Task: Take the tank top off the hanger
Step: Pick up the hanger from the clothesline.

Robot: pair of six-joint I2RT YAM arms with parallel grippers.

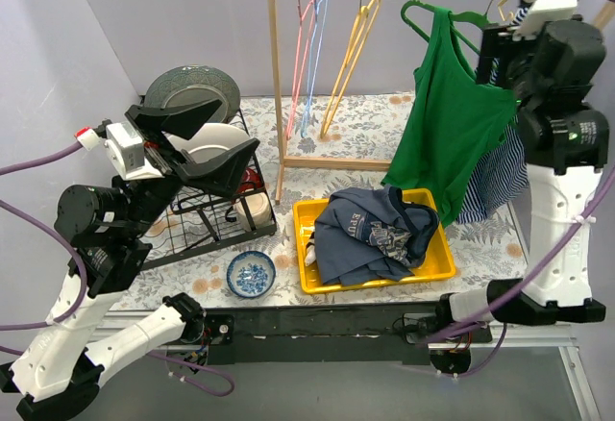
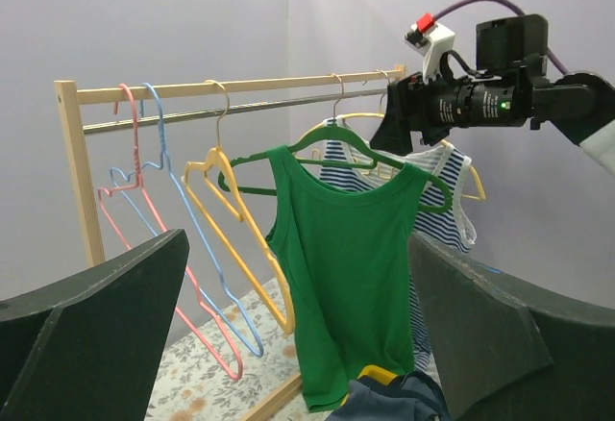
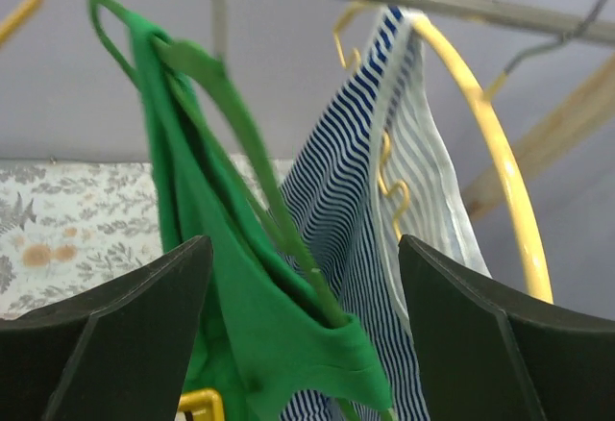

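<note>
A green tank top (image 1: 452, 123) hangs on a green hanger (image 1: 423, 19) from the rail of a wooden rack (image 1: 275, 75). It also shows in the left wrist view (image 2: 351, 267) and in the right wrist view (image 3: 240, 306). My right gripper (image 1: 492, 51) is open, raised to the rail beside the hanger's right shoulder. In its own view the green hanger arm (image 3: 279, 219) and strap run between the jaws of the right gripper (image 3: 303, 243). My left gripper (image 1: 207, 147) is open and empty, far left, facing the top from a distance (image 2: 296, 238).
A blue-striped tank top (image 1: 495, 176) hangs on a yellow hanger (image 3: 490, 142) just behind the green one. Pink, blue and yellow empty hangers (image 1: 317, 46) hang to the left. A yellow tray (image 1: 444, 265) holds dark clothes. A wire dish rack (image 1: 207, 214) and a blue bowl (image 1: 252, 274) stand at the left.
</note>
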